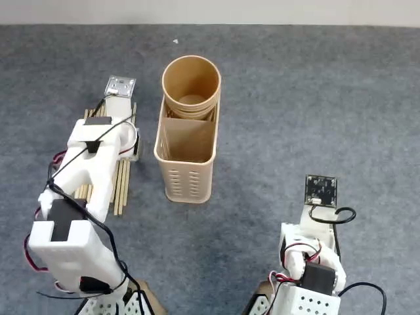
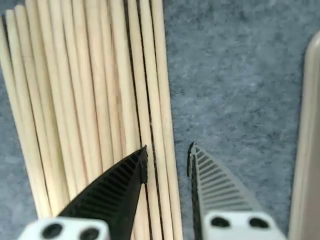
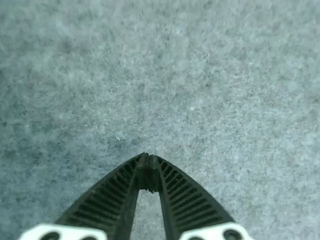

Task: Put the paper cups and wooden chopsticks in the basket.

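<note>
A bundle of several wooden chopsticks [image 2: 90, 100] lies flat on the grey carpet, left of the basket [image 1: 187, 177]; part of the chopsticks [image 1: 122, 187] shows beside my left arm. My left gripper [image 2: 167, 150] is open and low over the bundle's edge nearest the basket, with the outermost sticks between its fingertips. Stacked paper cups [image 1: 191, 85] stand upright in the basket's far compartment. The near compartment looks empty. My right gripper [image 3: 149, 159] is shut on nothing over bare carpet at the front right.
The basket's beige wall [image 2: 307, 150] stands close beside the left gripper. Grey carpet [image 1: 315, 98] stretches open to the right of the basket. The right arm [image 1: 314, 256] sits folded near the front edge.
</note>
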{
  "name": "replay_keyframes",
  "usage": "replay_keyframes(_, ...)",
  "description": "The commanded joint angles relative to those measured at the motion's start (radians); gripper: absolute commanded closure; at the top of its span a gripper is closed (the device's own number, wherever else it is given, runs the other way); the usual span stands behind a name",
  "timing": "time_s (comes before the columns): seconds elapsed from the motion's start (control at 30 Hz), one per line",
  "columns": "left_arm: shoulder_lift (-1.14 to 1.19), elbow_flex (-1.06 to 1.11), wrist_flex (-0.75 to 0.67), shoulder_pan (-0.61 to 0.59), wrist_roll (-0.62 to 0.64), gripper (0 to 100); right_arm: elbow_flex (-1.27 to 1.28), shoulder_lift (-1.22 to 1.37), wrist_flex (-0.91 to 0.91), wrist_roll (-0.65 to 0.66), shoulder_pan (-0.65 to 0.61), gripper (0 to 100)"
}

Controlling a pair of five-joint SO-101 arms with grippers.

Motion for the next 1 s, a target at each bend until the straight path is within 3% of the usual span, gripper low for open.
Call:
replay_keyframes(0.0, -0.064, -0.022, 0.025, 0.002, 0.006, 85, 0.136, -0.013, 0.004, -0.011, 0.007, 99.3)
replay_keyframes(0.4, -0.059, 0.027, 0.029, 0.021, 0.006, 86, 0.136, -0.013, 0.004, -0.011, 0.007, 99.3)
replay_keyframes(0.67, 0.093, -0.05, 0.037, 0.015, 0.006, 86, 0.136, -0.013, 0.004, -0.011, 0.007, 99.3)
replay_keyframes(0.83, 0.124, -0.107, 0.078, 0.015, 0.0, 99, 0.136, -0.013, 0.004, -0.011, 0.007, 99.3)
replay_keyframes(0.97, 0.131, -0.143, 0.114, 0.013, 0.0, 100, 0.136, -0.013, 0.004, -0.011, 0.007, 99.3)
